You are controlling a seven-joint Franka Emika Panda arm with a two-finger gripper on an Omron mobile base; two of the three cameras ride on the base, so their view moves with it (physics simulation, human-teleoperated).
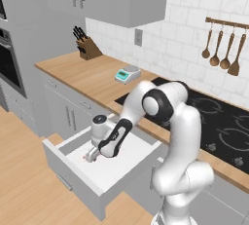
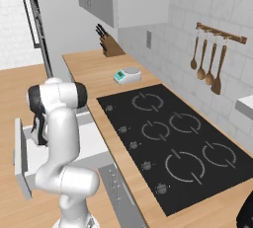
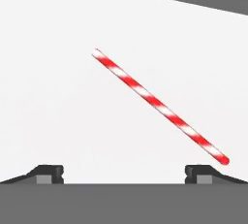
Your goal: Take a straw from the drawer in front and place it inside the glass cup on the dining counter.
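Hand view: fingers (image 3: 124, 173) wide open, holding nothing, touching nothing. The straw (image 3: 160, 105) lies flat on the white drawer floor (image 3: 58, 111), diagonal between the tips, lower end near the right one. Judgement: rotate to cross the straw, descend at mid-length, then close. Left base view: hand low inside open drawer (image 1: 104, 170).

Your arm (image 1: 170, 121) rises from its base, bends at the dark elbow joint and folds forward and down, with the forearm sloping to the left in the left base view. Your wrist points the gripper (image 3: 124, 172) straight down. Its two fingertips (image 3: 48, 173) stand wide apart, as the hand view shows, with nothing between them.
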